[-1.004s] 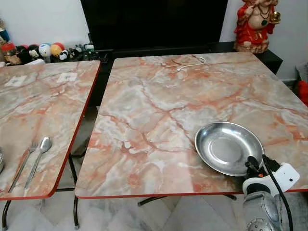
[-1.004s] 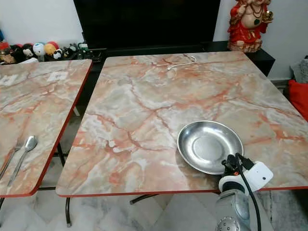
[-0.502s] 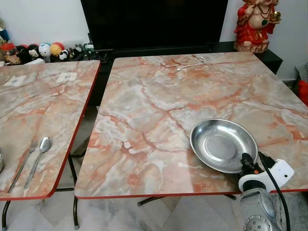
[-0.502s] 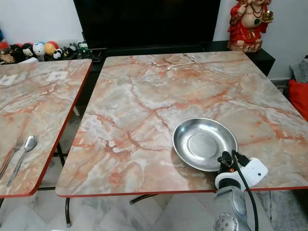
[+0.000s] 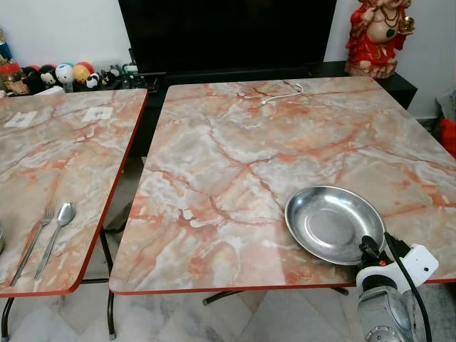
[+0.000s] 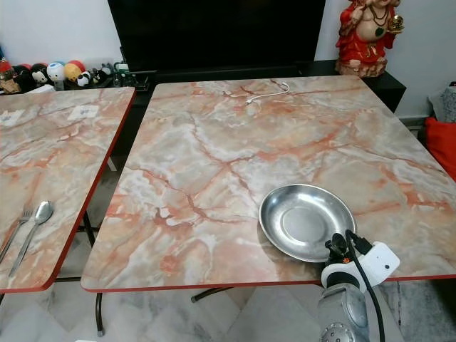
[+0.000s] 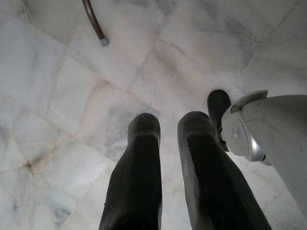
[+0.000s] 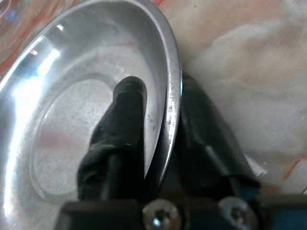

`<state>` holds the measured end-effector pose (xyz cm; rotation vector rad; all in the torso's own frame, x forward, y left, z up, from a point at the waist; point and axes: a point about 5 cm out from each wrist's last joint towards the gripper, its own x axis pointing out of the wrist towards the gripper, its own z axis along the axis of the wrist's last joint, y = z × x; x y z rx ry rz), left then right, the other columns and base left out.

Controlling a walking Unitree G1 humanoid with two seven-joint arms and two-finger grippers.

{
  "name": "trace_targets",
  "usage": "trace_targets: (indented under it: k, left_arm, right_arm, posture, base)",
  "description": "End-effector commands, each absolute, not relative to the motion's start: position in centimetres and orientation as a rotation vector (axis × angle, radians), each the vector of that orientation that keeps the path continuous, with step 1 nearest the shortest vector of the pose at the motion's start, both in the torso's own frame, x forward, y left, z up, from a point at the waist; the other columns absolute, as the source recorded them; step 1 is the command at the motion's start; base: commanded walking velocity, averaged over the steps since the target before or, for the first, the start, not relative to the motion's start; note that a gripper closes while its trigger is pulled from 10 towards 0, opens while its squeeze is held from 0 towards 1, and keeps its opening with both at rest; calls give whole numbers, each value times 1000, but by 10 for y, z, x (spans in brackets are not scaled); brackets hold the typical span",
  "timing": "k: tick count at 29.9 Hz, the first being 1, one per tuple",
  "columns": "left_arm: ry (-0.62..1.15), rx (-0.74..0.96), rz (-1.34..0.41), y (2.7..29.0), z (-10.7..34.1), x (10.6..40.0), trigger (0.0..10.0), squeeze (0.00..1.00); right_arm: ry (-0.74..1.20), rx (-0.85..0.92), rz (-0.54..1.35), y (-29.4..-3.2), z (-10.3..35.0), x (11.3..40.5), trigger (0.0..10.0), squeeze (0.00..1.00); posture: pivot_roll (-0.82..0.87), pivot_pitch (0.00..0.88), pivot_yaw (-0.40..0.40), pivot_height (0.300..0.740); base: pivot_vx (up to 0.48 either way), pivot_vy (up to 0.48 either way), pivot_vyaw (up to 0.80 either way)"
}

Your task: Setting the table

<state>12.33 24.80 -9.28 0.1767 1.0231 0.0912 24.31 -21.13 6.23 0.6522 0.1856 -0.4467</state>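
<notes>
The right gripper was seen at the near edge of the right-hand table, its silver wrist reaching up from below the table edge. Its two fingers were closed on the rim of the steel plate: in the right wrist view one finger was laid inside the bowl of the plate, the other outside and under the rim, with the rim pinched between them. The plate was gripped at its near edge, the one closest to the robot.

The left gripper was hung idle, pointed down at the marble floor, with its two fingers held slightly apart and nothing between them.

Counts: two marble-pattern tables, one plate, one fork, one spoon, one white cable, one red figurine.

The plate was placed on the right-hand table, in its near right corner area, just inside the near edge. The cable was seen at the far edge of that same table, well apart from the plate. The fork and spoon were laid side by side on the left table, near its near edge, well apart from the plate. The figurine was seen beyond the far right corner of the right-hand table.
</notes>
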Motion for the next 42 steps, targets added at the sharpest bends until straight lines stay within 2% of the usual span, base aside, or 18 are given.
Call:
trace_targets:
  k: [1, 3, 6, 8, 9, 10, 11, 15, 16, 17, 18, 25, 26, 28, 29, 34, 35, 42]
  left_arm:
    - [1038, 190, 91, 250, -93, 122, 10000, 0]
    - [1037, 190, 91, 250, -93, 122, 10000, 0]
    - [1034, 193, 85, 250, -93, 123, 10000, 0]
    - [1028, 195, 81, 249, -92, 126, 10000, 0]
    - [1023, 196, 80, 249, -91, 128, 10000, 0]
    - [1022, 196, 80, 249, -91, 129, 10000, 0]
    - [1012, 195, 78, 248, -90, 133, 10000, 0]
    - [990, 204, 69, 247, -87, 143, 10000, 0]
    - [983, 205, 67, 247, -86, 147, 10000, 0]
    - [981, 206, 66, 247, -85, 147, 10000, 0]
    - [971, 207, 60, 245, -85, 150, 10000, 0]
    - [951, 222, 42, 245, -82, 156, 10000, 0]
    - [950, 223, 39, 244, -82, 156, 10000, 0]
    - [947, 224, 36, 244, -82, 156, 10000, 0]
    - [949, 227, 32, 243, -83, 154, 10000, 0]
    - [956, 232, 32, 245, -83, 154, 10000, 0]
    - [959, 230, 37, 247, -82, 154, 10000, 0]
    - [964, 222, 41, 246, -83, 153, 10000, 0]
  right_arm:
    - [168, 681, -439, -205, 67, 244, 10000, 651]
    - [168, 682, -441, -204, 67, 245, 10000, 604]
    - [163, 682, -444, -204, 69, 247, 10000, 604]
    - [151, 685, -450, -205, 71, 247, 10000, 569]
    - [150, 682, -453, -206, 71, 248, 10000, 451]
    - [150, 682, -454, -206, 72, 248, 10000, 451]
    - [145, 681, -458, -207, 72, 250, 10000, 0]
    - [135, 682, -473, -208, 75, 249, 10000, 0]
    - [124, 689, -463, -207, 76, 250, 10000, 106]
    - [121, 688, -460, -207, 77, 250, 10000, 106]
    - [117, 690, -464, -207, 77, 250, 10000, 831]
    - [148, 707, -441, -199, 78, 249, 10000, 776]
    - [170, 700, -407, -195, 78, 248, 10000, 667]
    - [184, 698, -380, -192, 78, 247, 10000, 659]
    - [207, 699, -364, -189, 76, 244, 10000, 310]
    - [210, 711, -368, -187, 76, 241, 10000, 329]
    - [214, 717, -376, -187, 77, 240, 10000, 263]
    - [221, 707, -442, -195, 81, 230, 10000, 275]
  posture:
    - [-97, 6, 20, 740]
    - [-101, 4, 24, 740]
    - [-111, 2, 30, 740]
    - [-115, 0, 32, 740]
    - [-114, 0, 34, 740]
    - [-114, 0, 34, 740]
    - [-112, 0, 35, 740]
    - [-122, 0, 38, 740]
    - [-127, 0, 42, 740]
    - [-127, 0, 42, 740]
    - [-130, 0, 45, 740]
    - [-142, 0, 50, 740]
    - [-141, 2, 49, 740]
    - [-137, 15, 49, 740]
    - [-136, 16, 45, 740]
    - [-132, 26, 39, 740]
    - [-132, 31, 34, 740]
    - [-156, 37, 38, 740]
  base:
    - [0, 0, 0]
    - [0, 0, 0]
    - [0, 0, 0]
    - [0, 0, 0]
    - [0, 0, 0]
    - [0, 0, 0]
    - [0, 0, 0]
    - [0, 0, 0]
    - [0, 0, 0]
    - [0, 0, 0]
    - [0, 0, 0]
    - [0, 0, 0]
    - [0, 0, 0]
    - [0, 0, 0]
    - [0, 0, 0]
    - [0, 0, 0]
    - [0, 0, 0]
    - [0, 0, 0]
